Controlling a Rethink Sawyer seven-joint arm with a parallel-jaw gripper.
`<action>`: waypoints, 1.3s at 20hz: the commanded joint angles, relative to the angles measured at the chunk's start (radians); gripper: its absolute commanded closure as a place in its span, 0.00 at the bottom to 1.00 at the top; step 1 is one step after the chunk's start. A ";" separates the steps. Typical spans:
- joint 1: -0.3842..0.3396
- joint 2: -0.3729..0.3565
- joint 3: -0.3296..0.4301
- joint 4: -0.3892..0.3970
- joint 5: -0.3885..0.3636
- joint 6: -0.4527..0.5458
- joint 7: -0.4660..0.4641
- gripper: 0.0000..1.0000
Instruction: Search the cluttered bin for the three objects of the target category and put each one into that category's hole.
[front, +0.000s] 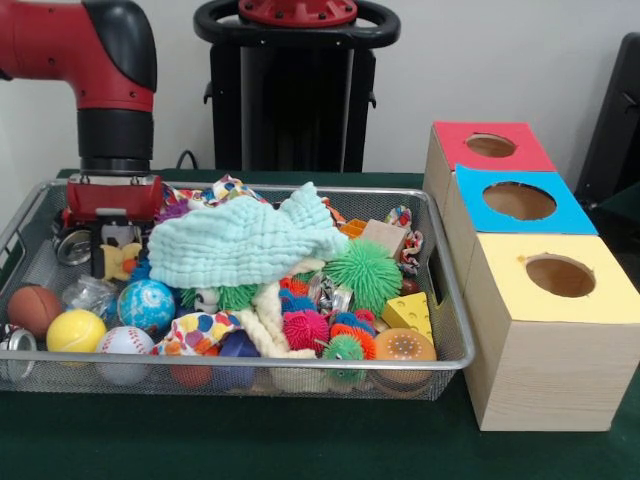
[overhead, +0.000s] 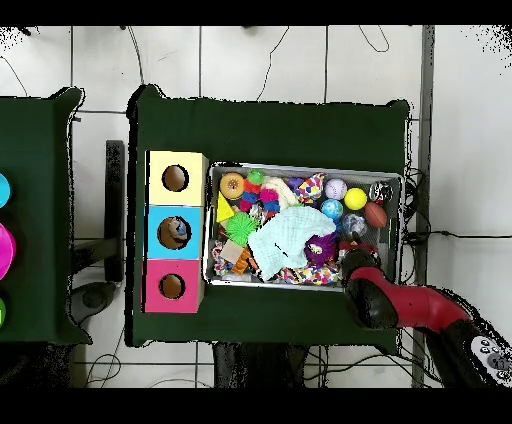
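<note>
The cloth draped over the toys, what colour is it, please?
Pale mint green cloth, clearest in the front view.

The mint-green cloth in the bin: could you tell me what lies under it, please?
The mint-green cloth drapes over the bin's middle. A green spiky ball and a rope toy show at its edges; whatever lies beneath is covered.

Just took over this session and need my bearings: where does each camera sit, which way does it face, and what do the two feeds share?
Front view: across the table, facing the robot; the wire bin, three boxes with holes, the red arm coming down.
Overhead view: above the table, looking straight down; the arm enters from the bottom right.
Shared: the bin, mint cloth, yellow-topped box, seen half-turned.
</note>
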 joint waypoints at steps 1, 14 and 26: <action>0.002 0.028 0.029 -0.121 -0.069 -0.044 0.054 0.00; -0.014 -0.019 0.047 -0.123 -0.085 0.015 0.043 0.00; 0.015 -0.008 0.045 -0.137 -0.055 -0.051 0.079 0.00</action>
